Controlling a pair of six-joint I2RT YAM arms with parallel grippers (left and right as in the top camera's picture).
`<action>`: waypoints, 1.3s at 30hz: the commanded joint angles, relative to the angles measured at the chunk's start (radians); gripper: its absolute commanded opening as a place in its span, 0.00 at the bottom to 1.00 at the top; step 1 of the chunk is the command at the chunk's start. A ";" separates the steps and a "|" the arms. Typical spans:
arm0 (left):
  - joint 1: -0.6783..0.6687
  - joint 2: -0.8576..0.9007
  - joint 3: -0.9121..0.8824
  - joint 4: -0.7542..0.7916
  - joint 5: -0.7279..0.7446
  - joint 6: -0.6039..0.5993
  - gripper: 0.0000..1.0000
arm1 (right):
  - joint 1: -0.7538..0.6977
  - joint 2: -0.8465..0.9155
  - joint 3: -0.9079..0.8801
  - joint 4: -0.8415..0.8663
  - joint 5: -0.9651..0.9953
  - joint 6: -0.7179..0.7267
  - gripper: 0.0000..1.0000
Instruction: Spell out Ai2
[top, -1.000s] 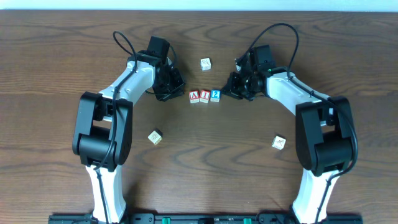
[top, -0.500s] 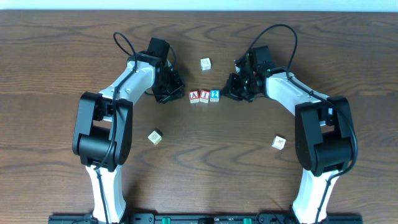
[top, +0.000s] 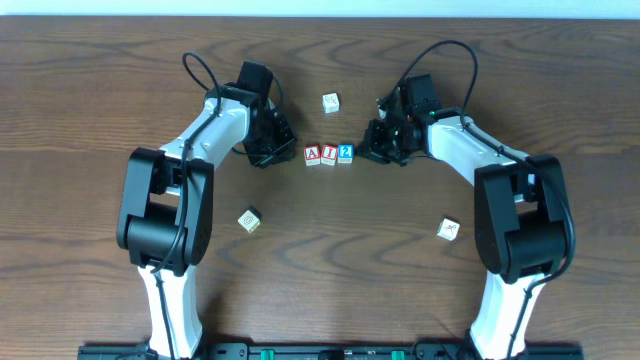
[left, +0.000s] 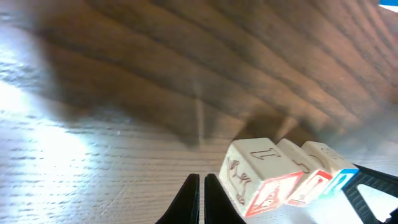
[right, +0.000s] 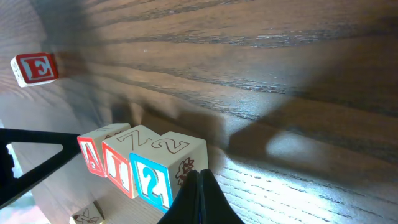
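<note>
The A block, I block and 2 block are set touching in a row on the bench. The left tool is seen pressed together, empty — likewise the right tool, just beside the 2 block. The row could be knocked askew if either tool were swung inward. From overhead, both sets of fingertips are hidden under the wrists.

Overhead even, sharp; wrist views show table glare, shadows, perhaps blur.

Blocks are showing signs
A block, I block and 2 block are touching in a row; E block is lying apart.
</note>
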 joint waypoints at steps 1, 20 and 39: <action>0.003 0.043 -0.008 0.023 0.080 0.042 0.06 | 0.014 0.012 0.007 -0.003 -0.008 0.003 0.02; 0.014 0.060 -0.014 0.075 0.147 0.051 0.06 | 0.018 0.012 0.007 -0.007 -0.031 -0.001 0.01; 0.011 0.060 -0.014 0.085 0.151 0.051 0.06 | 0.038 0.012 0.007 0.015 -0.046 -0.008 0.01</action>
